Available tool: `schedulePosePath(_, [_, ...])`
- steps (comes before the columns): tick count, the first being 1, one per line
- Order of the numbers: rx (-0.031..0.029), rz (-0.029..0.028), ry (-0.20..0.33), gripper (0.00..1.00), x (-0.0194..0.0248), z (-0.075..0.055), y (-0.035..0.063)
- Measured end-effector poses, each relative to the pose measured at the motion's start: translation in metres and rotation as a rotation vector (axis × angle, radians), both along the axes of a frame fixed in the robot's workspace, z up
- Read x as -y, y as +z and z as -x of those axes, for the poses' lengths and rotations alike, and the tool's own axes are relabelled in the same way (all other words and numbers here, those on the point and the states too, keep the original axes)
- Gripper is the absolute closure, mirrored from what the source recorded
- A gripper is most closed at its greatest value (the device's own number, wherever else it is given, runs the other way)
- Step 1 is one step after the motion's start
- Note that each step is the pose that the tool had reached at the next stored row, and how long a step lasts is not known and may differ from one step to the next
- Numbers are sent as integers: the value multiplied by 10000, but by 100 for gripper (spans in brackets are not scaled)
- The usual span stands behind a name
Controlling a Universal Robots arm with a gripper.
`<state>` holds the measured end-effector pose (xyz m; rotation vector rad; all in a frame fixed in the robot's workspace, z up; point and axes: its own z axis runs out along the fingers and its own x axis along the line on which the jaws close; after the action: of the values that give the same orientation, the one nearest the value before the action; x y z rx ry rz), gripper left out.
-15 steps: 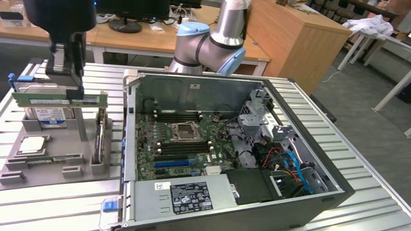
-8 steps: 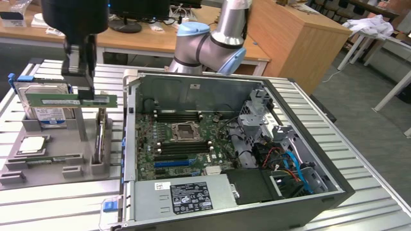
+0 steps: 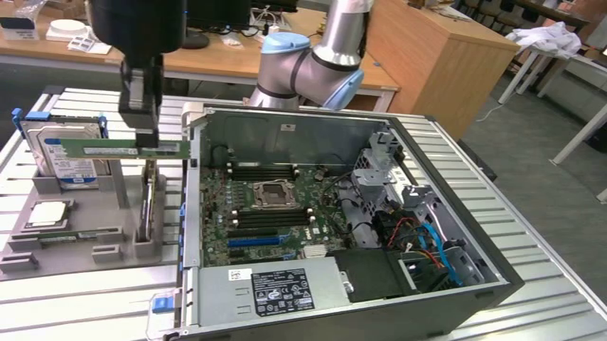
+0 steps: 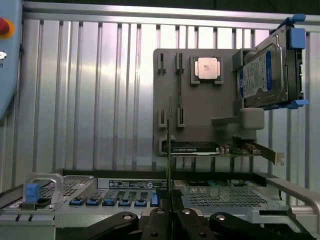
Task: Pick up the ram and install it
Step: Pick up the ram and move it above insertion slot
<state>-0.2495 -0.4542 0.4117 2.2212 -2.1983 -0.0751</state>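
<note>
gripper [image 3: 144, 142] is clenched on the ram [image 3: 95, 148], holding it in the air by its top edge, long side level. the grip sits a bit off the stick's middle, toward the case [image 3: 455, 284]. in the wrist view the ram [image 4: 169, 145] shows edge-on as a thin line rising from between the fingers [image 4: 159, 216].

straight under the gripper, the card [image 3: 147, 202] stands on edge in the grey holder [image 3: 57, 245]; the ram hangs clear above it, touching nothing but the fingers. behind the ram, on the side away from the case, the drive [image 3: 65, 153] stands upright in its blue bracket. lower down on the holder, away from the gripper, lies the cpu [image 3: 47, 213], flat in its pocket. the holder rests on the ribbed metal table [image 3: 95, 298].

beside the gripper, to the exterior view's right, the case lies open with its board [image 3: 313, 234] facing up. the socket [image 3: 272, 192] sits mid-board with dark slots [image 3: 266, 170] on either side of it, well apart from the ram. the psu [image 3: 275, 284] fills the case's near corner. the arm [image 3: 323, 57] rises past the far wall of the case.
</note>
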Motion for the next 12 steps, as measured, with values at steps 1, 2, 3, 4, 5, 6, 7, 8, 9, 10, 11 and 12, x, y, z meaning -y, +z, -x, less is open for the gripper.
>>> schedulePosePath(1, [-1, 0, 0, 88, 0, -24, 0])
schedulePosePath(2, [-1, 1, 1, 88, 0, -51, 1])
schedulePosePath(3, [-1, 0, 1, 88, 0, -78, 0])
schedulePosePath(4, [0, -1, 1, 88, 0, -106, 0])
schedulePosePath(5, [0, -1, 2, 88, 0, -134, 0])
schedulePosePath(6, [-1, 0, 0, 88, 0, -161, 0])
schedulePosePath(7, [-1, 0, 0, 88, 0, -189, 0])
schedulePosePath(8, [0, 0, 0, 88, 0, -218, 0])
schedulePosePath(9, [-1, 1, 1, 88, 0, -250, 1])
schedulePosePath(10, [0, 0, 1, 88, 0, -281, 0])
schedulePosePath(11, [-1, 0, 2, 88, 0, -313, 0])
schedulePosePath(12, [-1, 0, 2, 88, 0, -345, 0])
